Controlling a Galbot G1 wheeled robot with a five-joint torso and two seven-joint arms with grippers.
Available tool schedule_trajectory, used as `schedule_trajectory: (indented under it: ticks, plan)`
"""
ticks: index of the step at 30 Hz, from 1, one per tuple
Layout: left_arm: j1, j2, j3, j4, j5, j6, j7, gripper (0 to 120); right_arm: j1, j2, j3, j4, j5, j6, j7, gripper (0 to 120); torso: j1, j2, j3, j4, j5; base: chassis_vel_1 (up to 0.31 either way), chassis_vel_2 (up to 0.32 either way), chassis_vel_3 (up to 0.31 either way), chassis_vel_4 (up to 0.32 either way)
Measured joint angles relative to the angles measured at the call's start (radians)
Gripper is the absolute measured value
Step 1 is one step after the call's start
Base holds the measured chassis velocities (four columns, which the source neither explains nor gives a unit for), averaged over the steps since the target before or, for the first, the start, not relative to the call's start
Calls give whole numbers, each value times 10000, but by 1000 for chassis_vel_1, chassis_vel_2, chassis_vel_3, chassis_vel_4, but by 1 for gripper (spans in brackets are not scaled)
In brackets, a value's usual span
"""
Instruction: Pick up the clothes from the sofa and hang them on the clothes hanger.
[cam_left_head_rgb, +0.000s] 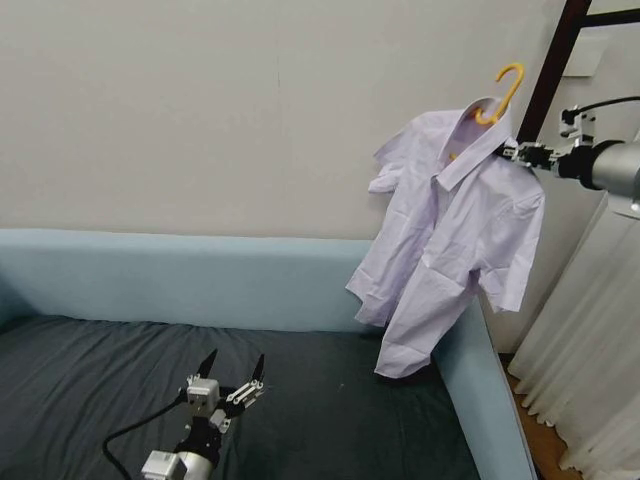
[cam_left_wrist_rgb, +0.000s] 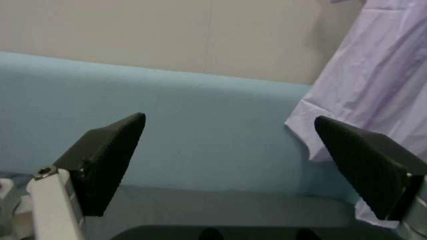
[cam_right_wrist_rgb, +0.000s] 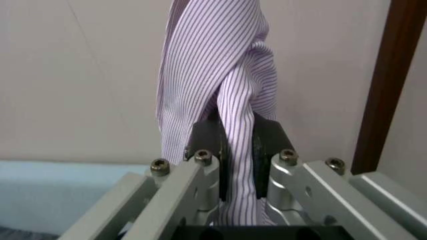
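Aloft, right gripper (cam_left_head_rgb: 506, 152) jaws pinch one shirt (cam_left_head_rgb: 450, 240) on one hanger (cam_left_head_rgb: 506, 88); left gripper (cam_left_head_rgb: 235, 364) jaws wide over sofa (cam_left_head_rgb: 150, 280).

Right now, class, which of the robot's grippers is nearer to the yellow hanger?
Right. The right gripper is shut on the shirt just below the yellow hanger; the left gripper hangs open, low over the sofa seat, far below it.
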Motion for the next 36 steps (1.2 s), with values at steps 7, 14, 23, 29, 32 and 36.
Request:
schedule_trajectory:
  ticks: [7, 14, 23, 29, 32, 36]
  plan:
    - [576, -860, -70, 274, 1077, -48, -346, 100, 1687, -138, -1406, 264, 243, -9, 1668, 8, 0, 0, 1, -1, 0, 0, 0, 0, 0]
    - [1141, -1244, -221, 411, 1381, -520, -454, 100, 3050, 444, -2953, -717, -723, -11, 2515, 8, 3, -3, 3, 7, -2, 0, 0, 0, 0]
    - [1328, -1400, -405, 435, 1448, -837, -570, 100, 4059, 257, -3997, -844, -813, -15, 3385, 8, 3, -3, 2, -1, 0, 0, 0, 0, 0]
    - [1338, -1464, -320, 430, 1550, -850, -665, 100, 5113, -8, -5101, -733, -387, -17, 4293, 8, 3, -3, 3, 0, 0, 0, 0, 0, 0]
    - [1304, -1464, -307, 444, 1545, -850, -715, 100, 5624, -138, -5642, -584, 89, -18, 4561, 8, 3, -2, 2, 1, -2, 0, 0, 0, 0]
    - [1271, -1419, -264, 492, 1529, -851, -771, 100, 6369, -256, -6590, -584, 280, -20, 4794, 8, 2, -2, 2, 1, -2, 0, 0, 0, 0]
